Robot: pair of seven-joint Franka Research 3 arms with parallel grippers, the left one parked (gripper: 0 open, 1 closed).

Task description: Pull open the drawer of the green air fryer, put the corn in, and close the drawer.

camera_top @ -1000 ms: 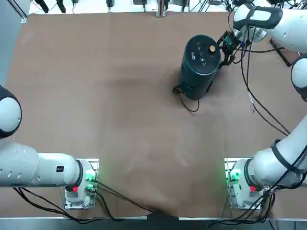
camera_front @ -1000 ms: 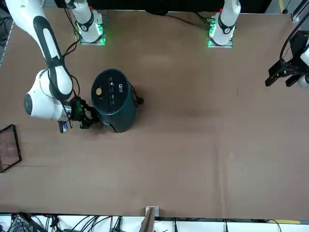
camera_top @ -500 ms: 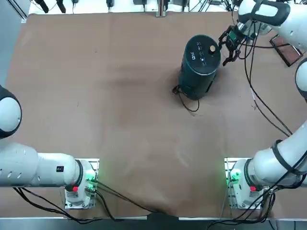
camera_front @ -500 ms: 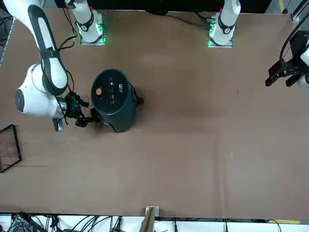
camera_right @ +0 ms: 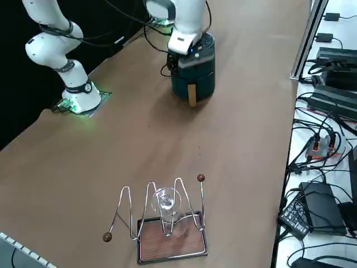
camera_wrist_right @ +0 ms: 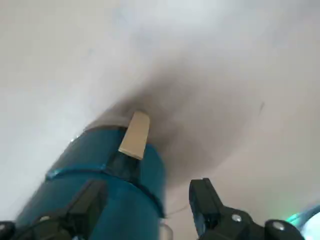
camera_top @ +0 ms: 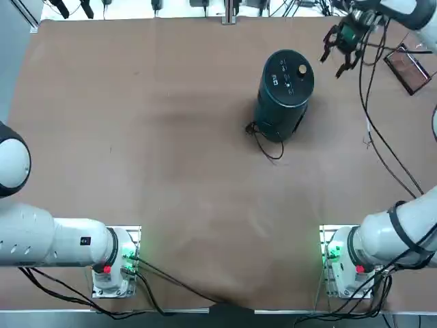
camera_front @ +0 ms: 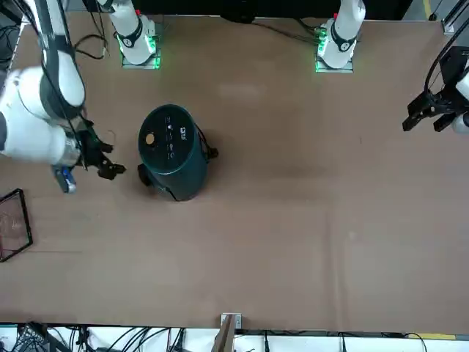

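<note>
The green air fryer (camera_top: 283, 92) (camera_front: 170, 150) (camera_right: 196, 71) stands upright on the far right part of the table. Its drawer (camera_right: 203, 84) sits flush in the body, shut, with a tan handle (camera_right: 192, 95) (camera_wrist_right: 135, 132) sticking out. My right gripper (camera_top: 339, 44) (camera_front: 102, 158) (camera_wrist_right: 145, 205) hovers open and empty off the fryer's handle side, clear of it. One finger (camera_wrist_right: 202, 200) shows beside the teal body (camera_wrist_right: 100, 170). The corn is out of view.
A brown framed base with a wire rack and a glass on it (camera_right: 167, 223) (camera_top: 407, 68) (camera_front: 11, 224) stands near the table's right edge. The fryer's black cord (camera_top: 266, 147) trails on the table on its near side.
My right gripper has drawn back from the fryer's handle, moving up and away toward the far right. The fryer has not moved.
</note>
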